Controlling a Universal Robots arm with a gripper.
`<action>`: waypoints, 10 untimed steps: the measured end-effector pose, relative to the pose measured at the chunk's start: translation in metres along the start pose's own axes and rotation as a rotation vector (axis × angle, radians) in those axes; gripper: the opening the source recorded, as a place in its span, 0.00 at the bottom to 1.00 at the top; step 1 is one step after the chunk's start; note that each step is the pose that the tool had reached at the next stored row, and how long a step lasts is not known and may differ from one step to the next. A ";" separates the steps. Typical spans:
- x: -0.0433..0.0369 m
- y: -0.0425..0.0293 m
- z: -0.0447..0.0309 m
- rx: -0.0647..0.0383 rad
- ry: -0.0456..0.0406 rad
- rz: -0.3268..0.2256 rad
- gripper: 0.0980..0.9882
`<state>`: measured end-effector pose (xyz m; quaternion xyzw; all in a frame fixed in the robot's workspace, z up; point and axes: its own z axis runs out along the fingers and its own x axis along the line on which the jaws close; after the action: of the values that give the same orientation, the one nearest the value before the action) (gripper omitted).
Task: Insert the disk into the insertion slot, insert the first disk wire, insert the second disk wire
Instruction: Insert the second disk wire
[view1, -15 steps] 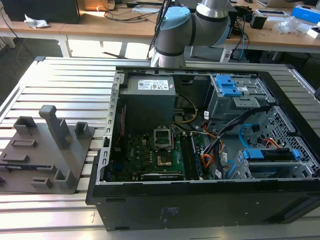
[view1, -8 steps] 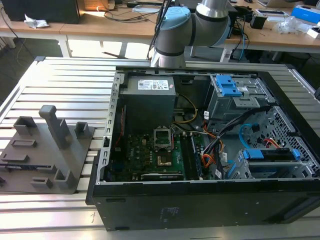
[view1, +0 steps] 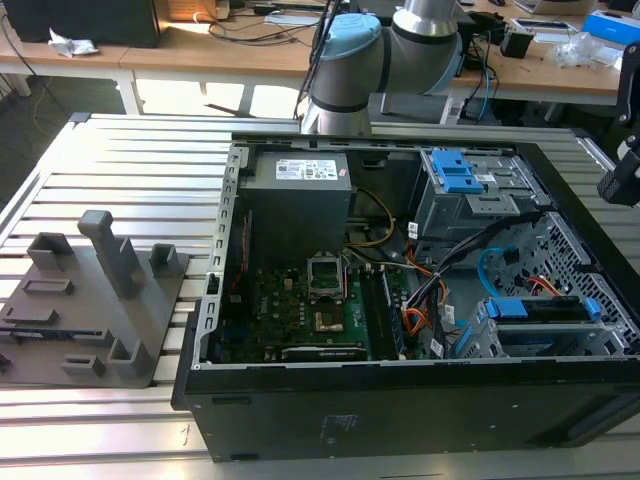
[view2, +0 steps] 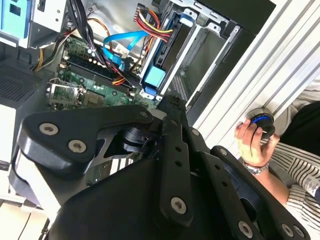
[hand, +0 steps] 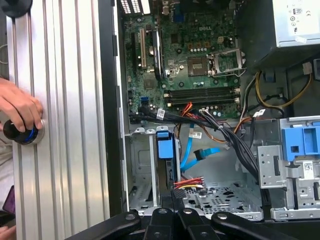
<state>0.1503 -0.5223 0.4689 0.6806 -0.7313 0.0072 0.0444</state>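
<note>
Zero load in gripper (hand: 176, 194): jaws shut together, nothing between, hovering over open case (hand: 112, 100). Nearest: red/orange lead (hand: 189, 182), plug end just beside disk (hand: 164, 150); seating cannot tell. Disk sits edge-on inside slot (hand: 142, 165), blue carrier tab toward mainboard (hand: 190, 55). Disk likely rigid, dense, shock-sensitive: grip by carrier sides, not bare faces. Beside disk loops blue cable (hand: 189, 147); prob. soft, kinks easily, hold at plug. Further: taller cage (hand: 270, 165) w/ blue latch, then mainboard, PSU (hand: 295, 30) beyond. Outside case, hand (hand: 20, 107) rests on knob (hand: 20, 134).
</note>
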 end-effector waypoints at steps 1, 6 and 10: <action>0.0003 0.0043 0.0002 0.000 0.0000 0.000 0.01; 0.0013 0.0199 0.0017 0.000 -0.0007 0.000 0.01; 0.0028 0.0430 0.0061 0.000 -0.0011 0.000 0.01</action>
<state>0.1070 -0.5223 0.4652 0.6806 -0.7313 0.0068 0.0440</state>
